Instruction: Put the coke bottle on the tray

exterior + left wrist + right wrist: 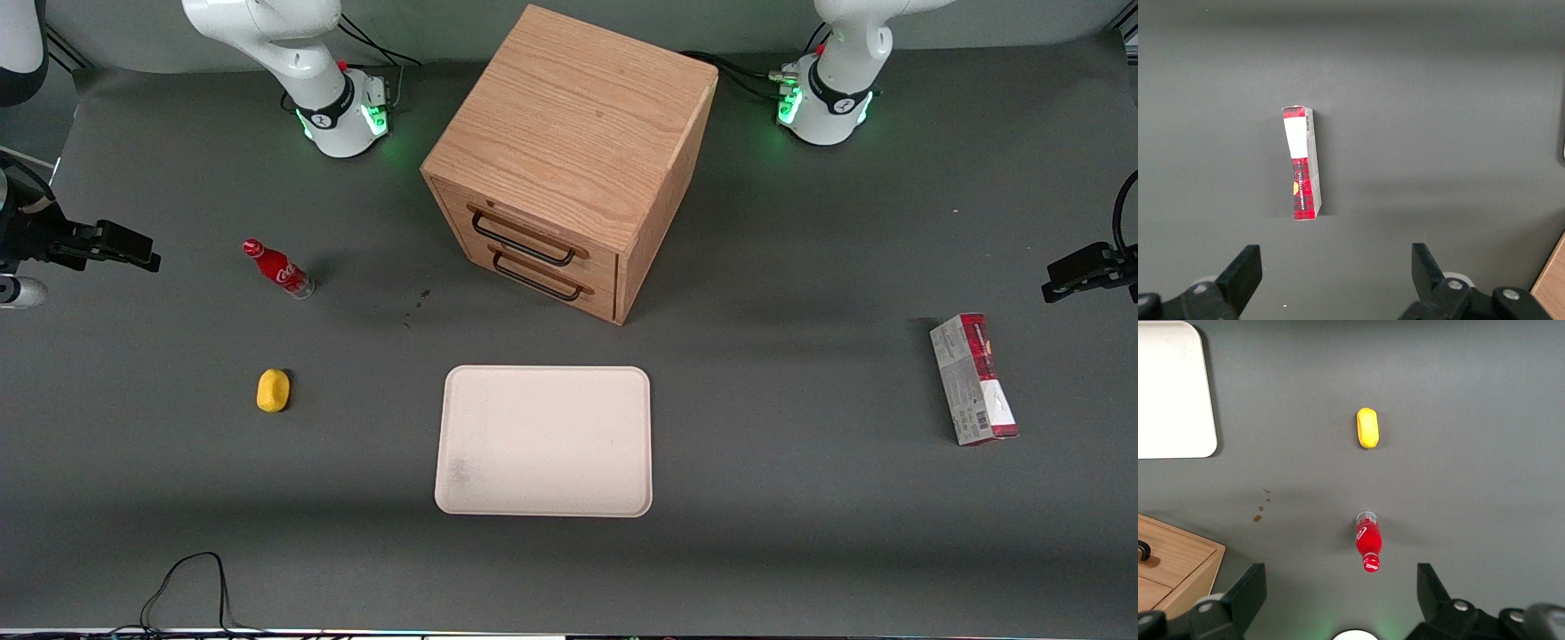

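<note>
Hand [1338, 600] hangs high above the upright coke bottle [1368, 544] — fingers spread wide (holding nothing) — well apart from the tray [543, 442].

Cabinet: wooden drawer cabinet [569, 160], two dark-handled drawers.
Yellow object [273, 390]: on counter [800, 533], toward working arm's end.
Carton [973, 379]: red-and-grey, toward parked arm's end.

The whole counter [800, 533] is seen from high at the front, looking steeply down, with the wooden cabinet [569, 160] central. The right wrist view is taken from well above, past the spread pincer [1341, 600], straight down; it shares with the front view the coke bottle [1368, 547], tray [1171, 393] and cabinet corner. The left wrist view is aimed down at the carton [1301, 163] near the parked arm's end.
</note>
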Robot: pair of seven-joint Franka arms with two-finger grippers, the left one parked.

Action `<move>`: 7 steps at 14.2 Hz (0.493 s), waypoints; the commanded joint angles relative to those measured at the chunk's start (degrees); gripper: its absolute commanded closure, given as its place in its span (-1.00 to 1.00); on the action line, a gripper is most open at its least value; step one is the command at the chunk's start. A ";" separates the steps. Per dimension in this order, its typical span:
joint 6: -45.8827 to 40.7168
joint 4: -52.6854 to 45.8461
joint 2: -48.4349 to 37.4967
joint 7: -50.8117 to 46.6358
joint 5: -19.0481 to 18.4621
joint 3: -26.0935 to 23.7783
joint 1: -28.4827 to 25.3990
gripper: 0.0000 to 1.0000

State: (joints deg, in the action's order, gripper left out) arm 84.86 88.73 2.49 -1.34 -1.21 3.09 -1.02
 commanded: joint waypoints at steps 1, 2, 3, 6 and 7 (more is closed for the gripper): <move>-1.28 -1.36 0.24 0.37 -0.29 0.25 -0.12 -1.00; -1.37 -1.36 0.24 0.37 -0.29 0.25 -0.20 -1.00; -1.37 -1.36 0.32 0.37 -0.29 0.25 -0.21 -1.00; -1.46 -0.93 0.24 1.25 -0.20 0.25 -0.21 -1.00; -2.15 -0.14 -0.37 0.99 -0.02 0.42 -0.12 -1.00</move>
State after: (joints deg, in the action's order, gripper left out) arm 84.21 88.64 2.49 -1.31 -1.21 3.17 -1.02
